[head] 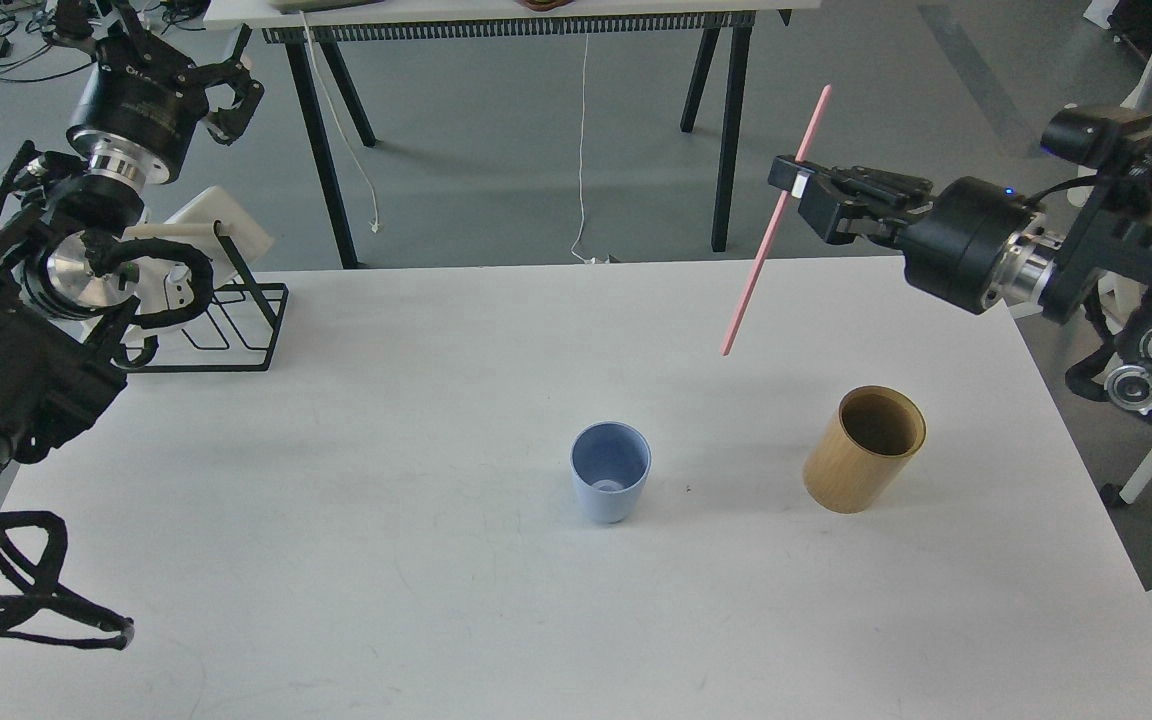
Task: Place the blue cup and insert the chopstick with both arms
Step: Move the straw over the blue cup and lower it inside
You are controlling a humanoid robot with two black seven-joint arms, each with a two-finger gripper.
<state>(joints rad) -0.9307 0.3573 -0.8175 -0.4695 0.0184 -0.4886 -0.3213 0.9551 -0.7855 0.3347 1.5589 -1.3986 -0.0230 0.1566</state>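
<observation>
Right gripper pinching pink chopstick aloft, tilted, above table; left gripper spread, empty. Blue cup upright, wooden cylinder near.

White table: blue cup, wooden cylinder, rack.

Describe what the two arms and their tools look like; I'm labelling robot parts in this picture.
Both arms are black with chunky cylindrical segments and shiny silver joint rings. The left arm carries looped black cables and faint pale lettering on its wrist drum. Its tool, the left tool, is a black claw. The right tool is black with a small white pad and a tiny blue light behind it.
</observation>
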